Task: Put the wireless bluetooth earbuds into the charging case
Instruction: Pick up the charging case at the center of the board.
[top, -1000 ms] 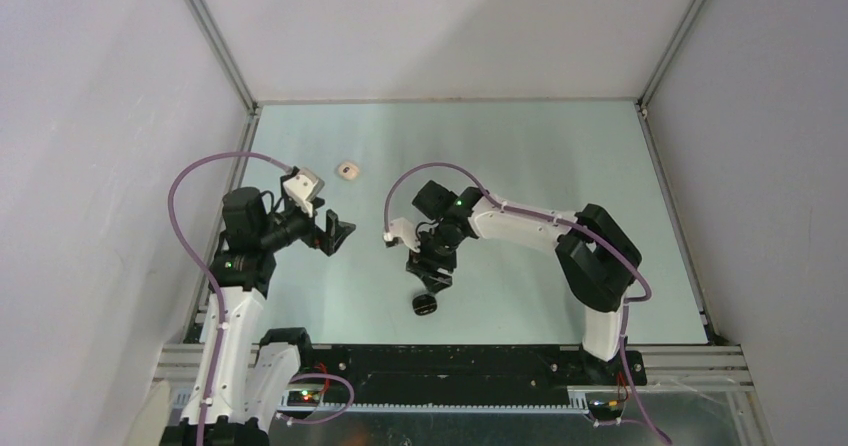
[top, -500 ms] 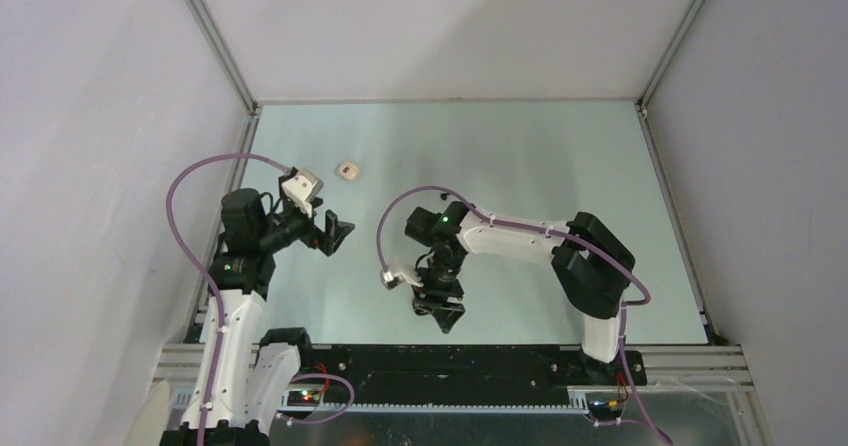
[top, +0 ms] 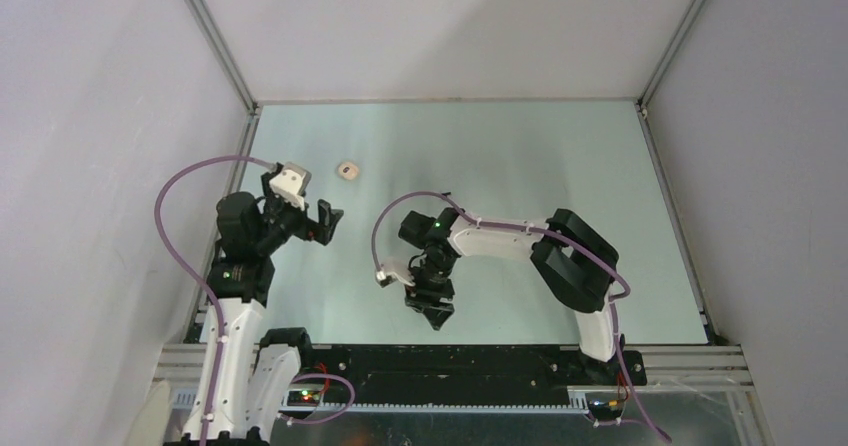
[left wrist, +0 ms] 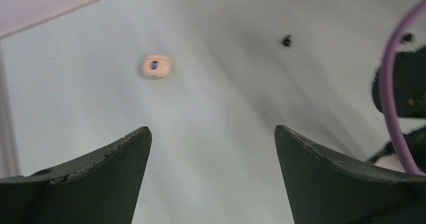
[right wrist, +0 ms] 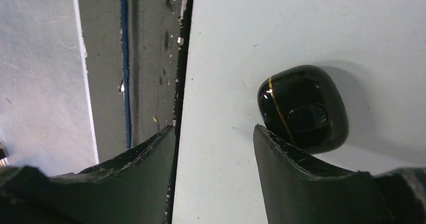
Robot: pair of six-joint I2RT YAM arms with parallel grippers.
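Top external view first: 2 arms stand at the near edge of the bench (top: 520, 156). The left pincer (top: 325, 221) hangs above the left side of the bench, and the right pincer (top: 432, 309) is low near the front edge.

I count 2 charging cases. The cream charging case (top: 347, 170) sits alone towards the back left, well apart from both pincers. In the left wrist view it (left wrist: 156, 66) lies beyond the left pincer (left wrist: 212, 133), whose 2 fingers are spread wide with nothing between them.

In that same view I can make out 1 tiny black earbud (left wrist: 287, 40) loose on the bench, further off and to the right of the cream case. A second dark speck near the purple cable (left wrist: 389, 98) is too small to identify.

The right wrist view shows the black charging case (right wrist: 303, 108), lid down, with a thin gold line across it. The right pincer (right wrist: 213, 133) has its 2 fingers apart. The case lies outside the gap, just past 1 finger, whose tip overlaps its lower edge. I cannot tell if they touch.
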